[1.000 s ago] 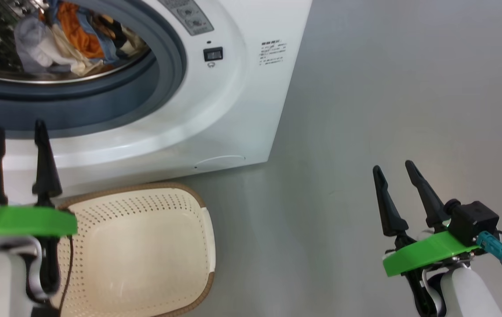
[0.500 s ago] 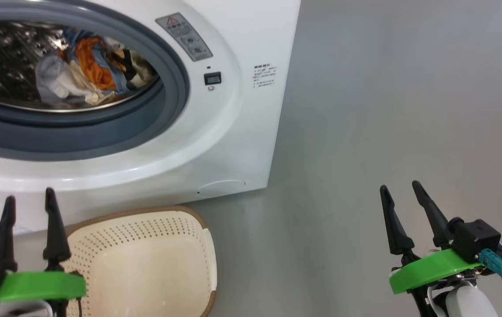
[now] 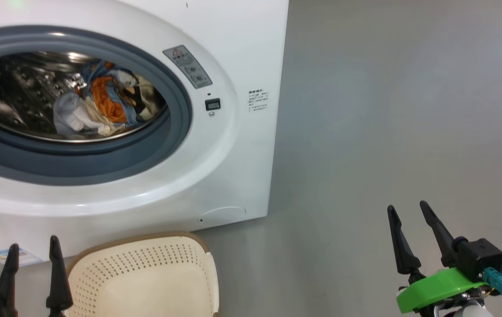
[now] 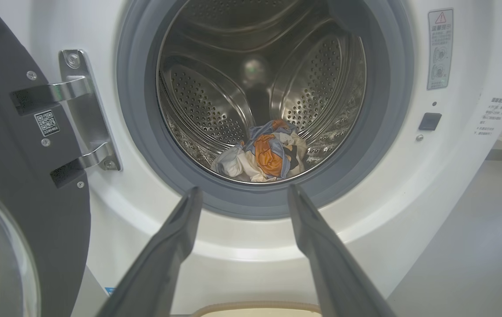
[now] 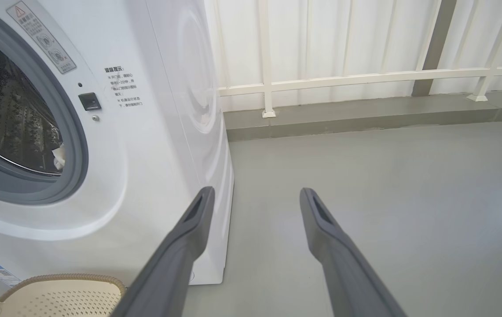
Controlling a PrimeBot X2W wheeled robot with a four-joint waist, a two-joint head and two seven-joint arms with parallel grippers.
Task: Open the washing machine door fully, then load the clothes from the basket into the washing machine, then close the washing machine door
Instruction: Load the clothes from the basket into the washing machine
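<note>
The white washing machine (image 3: 237, 176) (image 4: 409, 185) (image 5: 163, 145) stands with its round opening uncovered. Its black-rimmed door (image 4: 17, 189) is swung open at the left on a metal hinge (image 4: 84, 110). The clothes (image 3: 101, 105) (image 4: 264, 154), a bundle of light blue, orange and white, lie at the bottom of the steel drum. The cream perforated basket (image 3: 145, 273) (image 5: 57, 295) sits on the floor in front of the machine, with nothing showing in it. My left gripper (image 3: 33, 251) (image 4: 242, 193) is open and empty just left of the basket. My right gripper (image 3: 407, 209) (image 5: 255, 193) is open and empty over bare floor.
Grey floor (image 3: 387, 110) stretches to the right of the machine. A white railing (image 5: 343, 79) and a low kerb run along the back wall. A blue label sticker (image 3: 13, 256) is on the machine's lower front.
The head camera has tilted up, so the machine, basket and both grippers sit lower in the picture. Both grippers stay open and empty.
</note>
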